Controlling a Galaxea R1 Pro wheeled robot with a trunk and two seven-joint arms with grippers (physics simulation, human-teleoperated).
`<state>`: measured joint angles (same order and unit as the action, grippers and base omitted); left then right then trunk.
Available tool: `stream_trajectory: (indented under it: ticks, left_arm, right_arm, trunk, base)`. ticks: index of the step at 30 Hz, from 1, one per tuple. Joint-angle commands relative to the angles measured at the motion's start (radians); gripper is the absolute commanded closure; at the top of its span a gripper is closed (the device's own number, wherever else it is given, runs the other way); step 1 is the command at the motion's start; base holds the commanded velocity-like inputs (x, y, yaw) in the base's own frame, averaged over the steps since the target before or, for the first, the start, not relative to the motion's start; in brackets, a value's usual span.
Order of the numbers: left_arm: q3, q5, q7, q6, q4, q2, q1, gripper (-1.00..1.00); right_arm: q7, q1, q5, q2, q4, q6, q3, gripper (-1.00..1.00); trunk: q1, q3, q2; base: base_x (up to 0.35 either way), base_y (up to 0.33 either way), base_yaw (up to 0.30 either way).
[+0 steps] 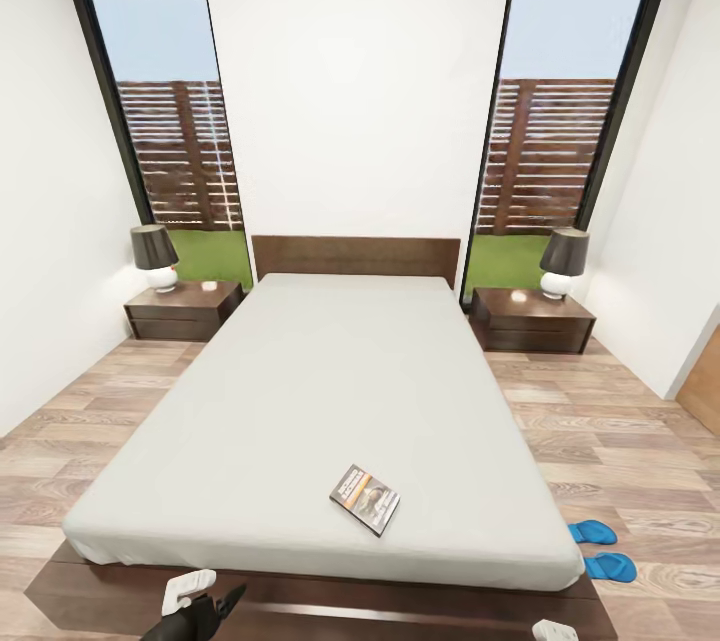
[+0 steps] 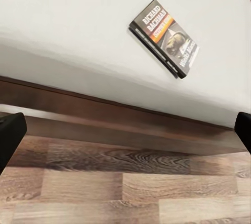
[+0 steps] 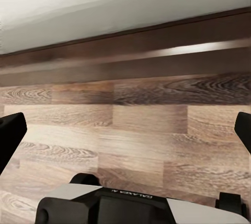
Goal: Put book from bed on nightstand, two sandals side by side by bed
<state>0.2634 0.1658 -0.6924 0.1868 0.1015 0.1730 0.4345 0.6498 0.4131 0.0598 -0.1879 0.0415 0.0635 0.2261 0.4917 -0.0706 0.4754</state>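
Observation:
The book (image 1: 364,499) lies flat on the pale grey bed (image 1: 300,401), near its foot edge and right of centre. In the left wrist view the book (image 2: 164,38) shows its dark cover with an orange band. My left gripper (image 2: 125,132) is open and empty, hovering over the floor just short of the bed's foot. My right gripper (image 3: 125,130) is open too, above the floor planks by the dark bed frame (image 3: 125,56). Two blue sandals (image 1: 592,531) (image 1: 610,566) lie on the floor by the bed's right front corner. A nightstand (image 1: 185,309) (image 1: 532,319) stands on each side of the headboard.
Each nightstand carries a lamp (image 1: 154,257) (image 1: 564,263). Tall windows flank the white wall behind the headboard. Wood-plank floor (image 1: 620,431) runs along both sides of the bed. The robot's own base (image 3: 115,205) shows in the right wrist view.

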Motion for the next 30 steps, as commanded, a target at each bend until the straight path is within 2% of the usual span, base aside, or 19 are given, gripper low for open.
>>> stream_trajectory:
  ticks: [1,6,30]
  left_arm:
    - [-0.003,0.007,-0.004,0.002,-0.002,0.0,0.001,-1.0]
    - [-0.002,0.006,-0.005,0.002,-0.001,0.001,0.001,-1.0]
    - [-0.003,0.006,-0.005,0.001,0.0,0.002,0.001,-1.0]
  right_arm:
    - [0.004,0.001,0.006,-0.001,-0.001,0.002,-0.003,-1.0]
    - [0.004,0.001,0.006,-0.001,-0.001,0.002,-0.002,-1.0]
    - [0.003,0.001,0.006,-0.001,0.0,0.002,-0.002,-1.0]
  trunk:
    - [-0.003,0.001,-0.005]
    - [-0.023,0.017,-0.04]
    - [-0.023,0.017,-0.04]
  base:
    - [0.0,0.0,0.0]
    - [0.0,0.0,0.0]
    - [0.0,0.0,0.0]
